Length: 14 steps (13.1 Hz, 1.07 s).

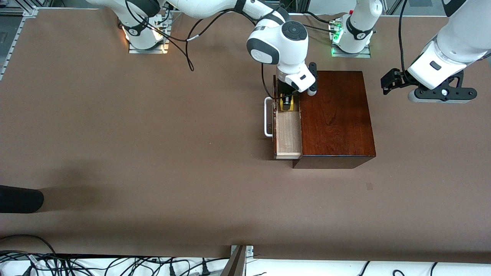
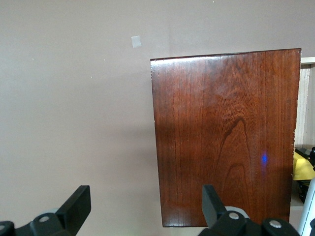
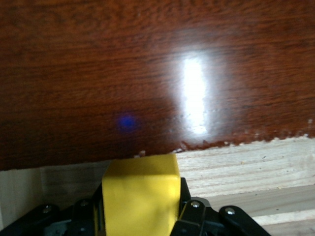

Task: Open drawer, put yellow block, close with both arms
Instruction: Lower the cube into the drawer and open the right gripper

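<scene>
The wooden box [image 1: 335, 115] sits with its drawer [image 1: 287, 134] pulled out, and the right gripper [image 1: 286, 102] is down in the drawer's end nearest the arm bases, fingers clamped tight on the yellow block [image 1: 287, 104], so we're mid drop-off. The left gripper [image 1: 391, 82] just waits with fingers spread wide and empty, up off the box's closed end. Next I'd guess it lets go, lifts clear, then both arms push the drawer shut.

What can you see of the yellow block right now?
The yellow block is a small, bright yellow cube with plain, smooth faces. It sits upright, clamped between the fingers of the right hand, which is shut on it. It is in the open drawer, at the end farther from the front camera, close beside the dark wooden box. Whether it rests on the drawer floor is unclear.
</scene>
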Available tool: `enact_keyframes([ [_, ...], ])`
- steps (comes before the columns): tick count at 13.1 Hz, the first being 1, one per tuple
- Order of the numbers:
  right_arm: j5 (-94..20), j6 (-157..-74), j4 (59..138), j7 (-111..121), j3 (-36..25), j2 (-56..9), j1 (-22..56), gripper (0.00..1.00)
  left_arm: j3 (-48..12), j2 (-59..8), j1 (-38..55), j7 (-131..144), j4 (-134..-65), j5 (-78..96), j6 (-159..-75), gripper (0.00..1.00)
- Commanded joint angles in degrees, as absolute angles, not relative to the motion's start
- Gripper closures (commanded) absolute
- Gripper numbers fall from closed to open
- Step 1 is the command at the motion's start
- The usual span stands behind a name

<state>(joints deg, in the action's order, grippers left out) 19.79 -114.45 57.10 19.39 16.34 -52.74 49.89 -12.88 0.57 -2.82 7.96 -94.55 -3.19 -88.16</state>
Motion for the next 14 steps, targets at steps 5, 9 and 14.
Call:
enact_keyframes([
  [5,20.7,-110.7,55.4,22.3,15.3,-54.4,51.0,0.7,-13.1,0.5,-2.9,8.4,-94.0,-2.7,-88.1,0.0],
  [9,20.7,-111.3,55.4,21.7,14.7,-55.1,51.1,0.29,-13.6,0.7,-2.8,8.8,-94.0,-2.7,-87.9,0.0],
  [14,19.9,-109.4,54.4,19.3,15.1,-53.6,51.0,0.0,-13.9,0.4,-2.8,8.9,-93.9,-2.7,-88.2,0.0],
])
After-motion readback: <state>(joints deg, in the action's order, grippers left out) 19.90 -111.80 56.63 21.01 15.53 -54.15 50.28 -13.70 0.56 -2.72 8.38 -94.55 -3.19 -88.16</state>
